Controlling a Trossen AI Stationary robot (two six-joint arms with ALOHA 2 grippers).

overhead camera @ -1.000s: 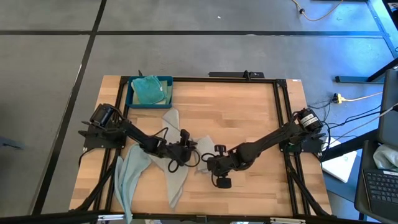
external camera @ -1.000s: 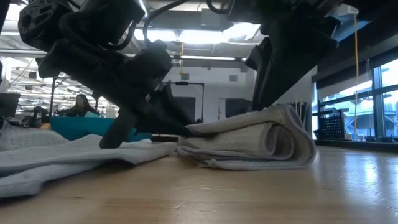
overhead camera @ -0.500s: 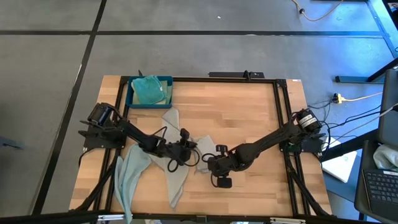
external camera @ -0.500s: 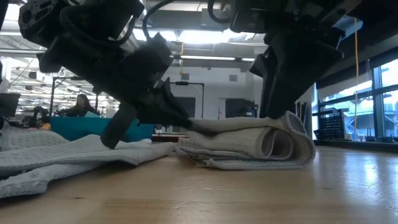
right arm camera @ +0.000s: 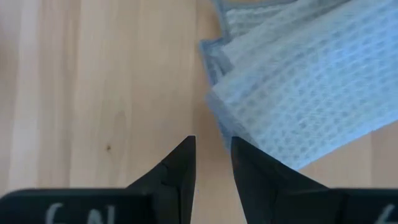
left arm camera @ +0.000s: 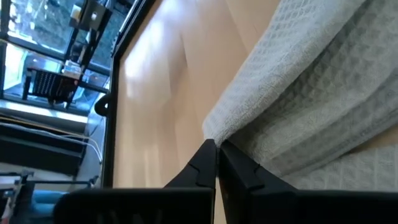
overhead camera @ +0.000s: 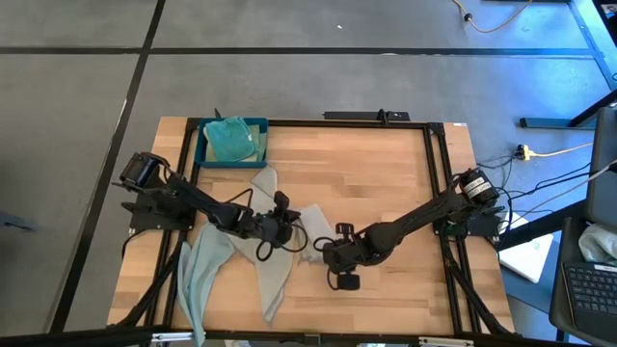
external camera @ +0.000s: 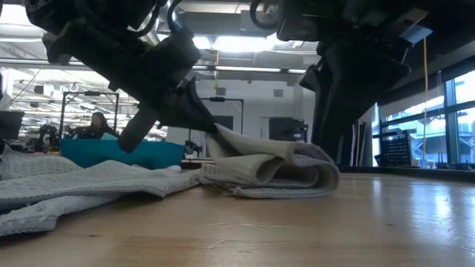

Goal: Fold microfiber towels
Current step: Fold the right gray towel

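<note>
From above, the wooden worktop (overhead camera: 386, 193) carries a dark blue tray (overhead camera: 204, 154) at its far left corner with a teal towel (overhead camera: 229, 140) in it. Near the middle lies a small folded towel (overhead camera: 313, 224), and loose pale towels (overhead camera: 207, 260) sprawl toward the front left edge. The left pincer (overhead camera: 289, 231) sits at the folded towel's left edge; the right pincer (overhead camera: 331, 253) is just beside its right side.

At worktop level, the left pincer (external camera: 211, 127) is pinched on a corner of the folded towel (external camera: 274, 167) and holds that corner raised off the wood, while the rest lies in a rolled, doubled bundle. The right arm stands behind the bundle. A flat cloth (external camera: 89, 182) spreads to the left, and a person sits far back in the room.

The left wrist camera shows the left pincer (left arm camera: 216, 149) closed tight on a corner of the waffle-weave towel (left arm camera: 311, 106), fingertips meeting with cloth between them.

The right wrist camera shows the right pincer (right arm camera: 211, 146) with a narrow gap and nothing in it, hovering over bare wood beside a towel edge (right arm camera: 298, 81).

To do this well, I judge the lifted corner should be carried low and straight over the bundle so the layers stay aligned, with the right pincer pinning the far edge against sliding.
</note>
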